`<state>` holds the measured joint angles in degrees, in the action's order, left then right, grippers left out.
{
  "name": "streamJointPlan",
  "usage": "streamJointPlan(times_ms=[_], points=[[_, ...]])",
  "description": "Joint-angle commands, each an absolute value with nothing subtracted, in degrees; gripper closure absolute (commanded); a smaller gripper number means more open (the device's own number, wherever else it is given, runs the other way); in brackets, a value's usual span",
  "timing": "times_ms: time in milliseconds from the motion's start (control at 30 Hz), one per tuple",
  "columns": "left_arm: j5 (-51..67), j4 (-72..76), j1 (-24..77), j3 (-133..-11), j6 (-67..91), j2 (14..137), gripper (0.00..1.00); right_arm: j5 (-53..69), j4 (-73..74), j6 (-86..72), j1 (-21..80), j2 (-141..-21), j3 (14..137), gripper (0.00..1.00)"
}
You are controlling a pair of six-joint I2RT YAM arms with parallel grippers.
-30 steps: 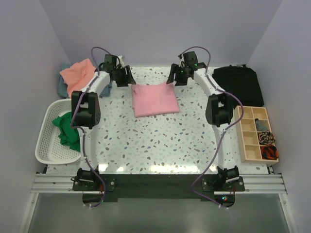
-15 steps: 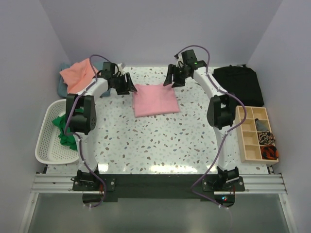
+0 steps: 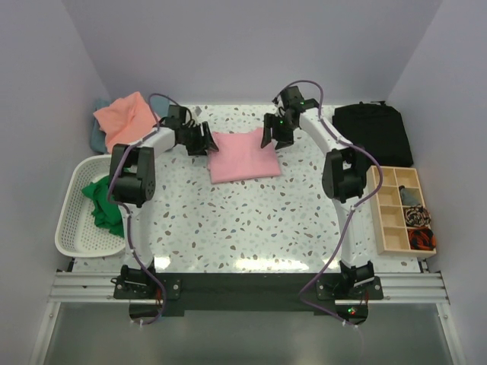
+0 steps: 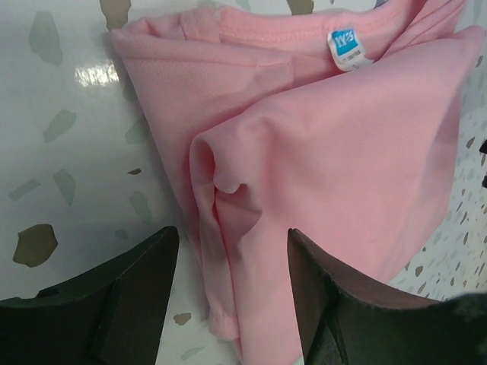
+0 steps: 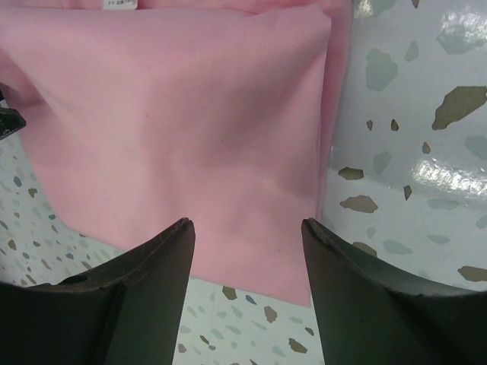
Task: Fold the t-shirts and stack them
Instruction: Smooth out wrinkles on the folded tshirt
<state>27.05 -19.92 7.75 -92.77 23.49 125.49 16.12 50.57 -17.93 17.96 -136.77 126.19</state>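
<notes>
Presently left gripper (image 4: 230, 237) and right gripper (image 5: 247, 228) gape wide at pink t-shirt (image 3: 242, 158), collar (image 4: 274, 23) rearward.

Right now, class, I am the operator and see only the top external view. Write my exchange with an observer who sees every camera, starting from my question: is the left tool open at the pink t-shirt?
Observer: Yes. The left tool is open, and a bunched fold of the pink t-shirt shows between its jaws.
Operator: And the right one?
Observer: The right tool is open too, over a smooth, flat part of the cloth near its straight folded edge.
Operator: Any marking on the shirt?
Observer: A small blue and white label sits at the collar.
</notes>
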Motion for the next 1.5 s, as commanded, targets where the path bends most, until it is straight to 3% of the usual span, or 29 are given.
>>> streamJointPlan(times_ms=[0,267,367,500,633,900,1100,1233,1300,1400,1467], points=[[29.00,-17.49,8.35,-90.71,24.61,127.53,0.36,16.52,51.95,-16.79,18.28,-137.02,125.25,0.37],[29.53,-17.05,9.31,-88.16,23.82,128.67,0.36,16.35,52.12,-16.96,18.19,-136.32,123.31,0.37],[33.74,-16.61,10.63,-87.72,23.12,130.25,0.44,16.43,52.03,-16.96,18.19,-136.41,122.35,0.37],[37.44,-16.61,12.30,-86.23,21.97,130.96,0.77,18.28,53.43,-16.44,18.28,-137.90,121.64,0.37],[38.76,-18.01,12.39,-83.24,20.31,128.07,0.99,19.07,57.29,-13.81,18.89,-138.17,119.54,0.40],[41.40,-28.98,12.39,-77.00,13.81,121.39,1.00,16.27,59.24,-12.92,23.29,-123.15,96.98,0.41],[39.29,-35.15,12.39,-68.65,8.09,114.00,1.00,14.16,61.35,-13.97,24.87,-110.68,89.74,0.40],[37.01,-35.24,12.39,-66.80,8.70,110.84,0.70,9.86,61.79,-15.81,24.87,-107.93,92.28,0.39],[35.69,-35.33,12.39,-67.06,9.32,109.96,0.44,8.27,60.74,-17.13,24.79,-107.06,93.33,0.37],[35.59,-34.81,12.39,-67.15,10.02,108.72,0.27,7.64,59.68,-19.42,24.79,-107.40,93.43,0.37],[36.73,-34.63,12.39,-66.62,10.28,108.11,0.04,8.87,58.45,-20.21,24.79,-107.58,92.99,0.37]])
